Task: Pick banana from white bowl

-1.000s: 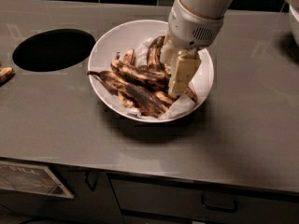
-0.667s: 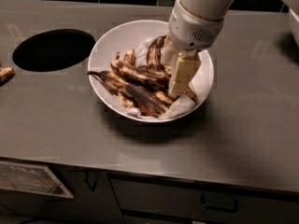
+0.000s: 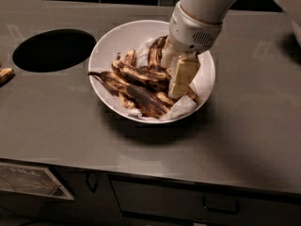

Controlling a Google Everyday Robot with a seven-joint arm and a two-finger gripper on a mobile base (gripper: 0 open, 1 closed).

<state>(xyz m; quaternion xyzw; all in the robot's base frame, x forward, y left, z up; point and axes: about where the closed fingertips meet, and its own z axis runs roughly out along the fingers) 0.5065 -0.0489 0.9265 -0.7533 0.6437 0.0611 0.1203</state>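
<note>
The white bowl (image 3: 117, 44) sits in the middle of the grey countertop, lined with crumpled white paper. Several overripe, dark brown-spotted bananas (image 3: 136, 79) lie piled in it. My gripper (image 3: 176, 86) reaches down from the upper right into the right half of the bowl. Its cream-coloured tip is among the bananas, touching or very close to the ones on the right side. The white arm and wrist (image 3: 195, 29) hide the bowl's far right rim and some of the bananas.
A black round hole (image 3: 54, 50) is cut into the countertop left of the bowl. Another banana (image 3: 4, 74) lies at the far left edge. The counter's front edge has drawers (image 3: 221, 204) below it. A dark tiled wall runs along the back.
</note>
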